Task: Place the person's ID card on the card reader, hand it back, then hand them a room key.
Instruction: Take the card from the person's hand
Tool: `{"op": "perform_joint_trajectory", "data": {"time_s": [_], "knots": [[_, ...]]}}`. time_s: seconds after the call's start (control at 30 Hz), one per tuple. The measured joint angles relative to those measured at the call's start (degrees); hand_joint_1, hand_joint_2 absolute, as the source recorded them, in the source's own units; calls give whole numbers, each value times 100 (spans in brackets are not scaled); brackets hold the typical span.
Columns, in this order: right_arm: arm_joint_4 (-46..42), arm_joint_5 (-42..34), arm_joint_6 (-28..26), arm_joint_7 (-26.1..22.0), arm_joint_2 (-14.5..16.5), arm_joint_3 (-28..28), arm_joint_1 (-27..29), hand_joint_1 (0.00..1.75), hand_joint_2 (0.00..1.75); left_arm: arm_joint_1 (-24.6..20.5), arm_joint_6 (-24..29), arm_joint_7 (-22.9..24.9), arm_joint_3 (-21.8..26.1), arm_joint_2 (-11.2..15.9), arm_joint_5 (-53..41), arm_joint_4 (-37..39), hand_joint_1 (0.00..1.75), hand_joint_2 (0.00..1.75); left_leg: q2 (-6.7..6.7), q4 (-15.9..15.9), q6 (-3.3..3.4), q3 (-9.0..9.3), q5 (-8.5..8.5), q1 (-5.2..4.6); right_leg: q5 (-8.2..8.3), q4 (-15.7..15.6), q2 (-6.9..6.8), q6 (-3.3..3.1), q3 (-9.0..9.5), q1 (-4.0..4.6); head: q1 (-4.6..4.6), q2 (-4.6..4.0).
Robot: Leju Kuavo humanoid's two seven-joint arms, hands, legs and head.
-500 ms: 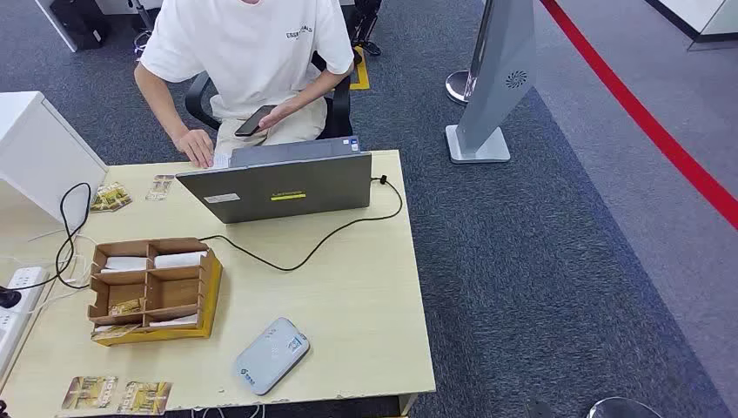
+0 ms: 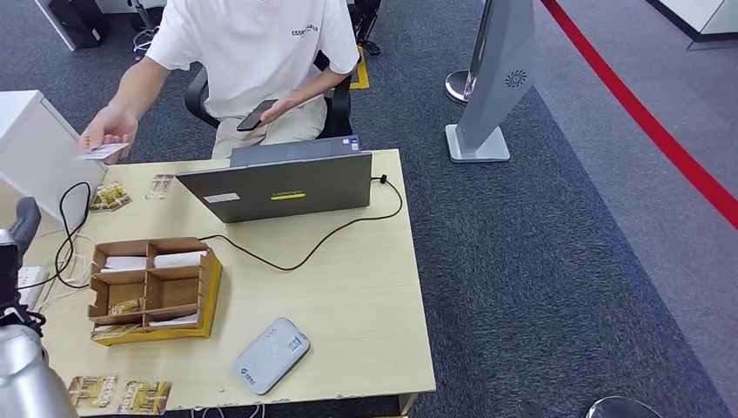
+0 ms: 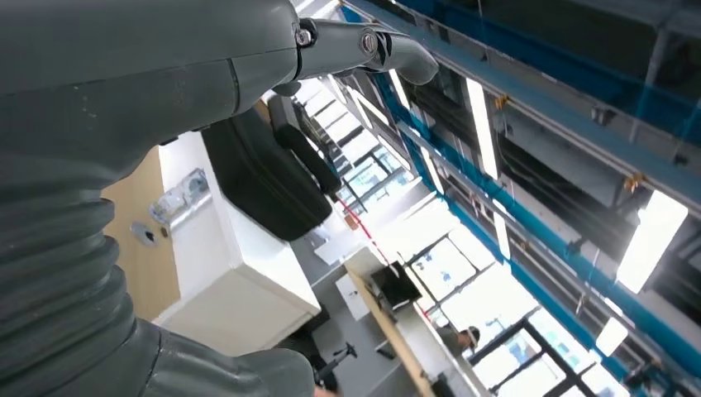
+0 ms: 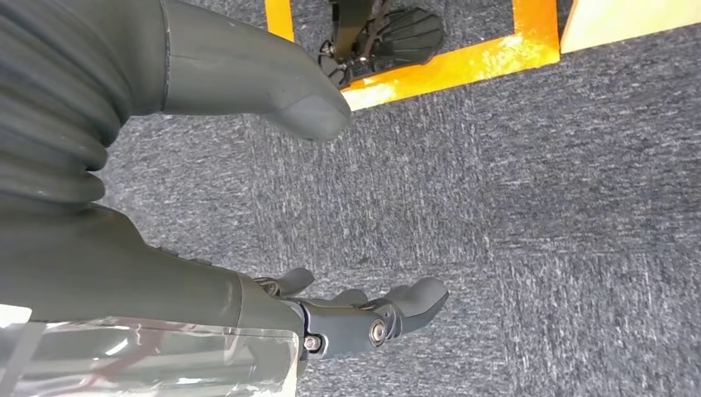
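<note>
The person's hand holds the ID card out over the far left corner of the worktop, pinched at one end so that the other end juts free toward the robot's left side. Judged from its look, the card is thin, light, stiff and smooth, so it should carry no weight worth minding but could slip from a loose pinch or skid once laid flat. The sound place to take it is the free end, thumb on one face and fingers on the other, well apart from the person's fingertips. The left hand is raised at the left edge of the head view, near the worktop's left side and below the card; in the left wrist view its thumb and dark fingers stand apart with nothing between them. The right hand hangs over the grey carpet, thumb and fingers spread and holding nothing. The card reader, a flat grey slab, lies near the front edge of the worktop, just right of the wooden tray whose compartments hold pale cards, probably the room keys. Those look equally thin and slick, lying flat, so lifting one by an edge will likely be fiddly
</note>
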Motion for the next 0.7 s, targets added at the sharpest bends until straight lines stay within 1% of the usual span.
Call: {"op": "perform_joint_trajectory", "data": {"time_s": [0.7], "knots": [[50, 37, 38, 379, 63, 71, 5, 0, 175, -1819, -1383, 1825, -1763, 842, -2191, 2099, 0, 175, 5, 16, 3, -9, 3, 0, 9, 9, 5, 2, -6, 0, 0, 0]]}}
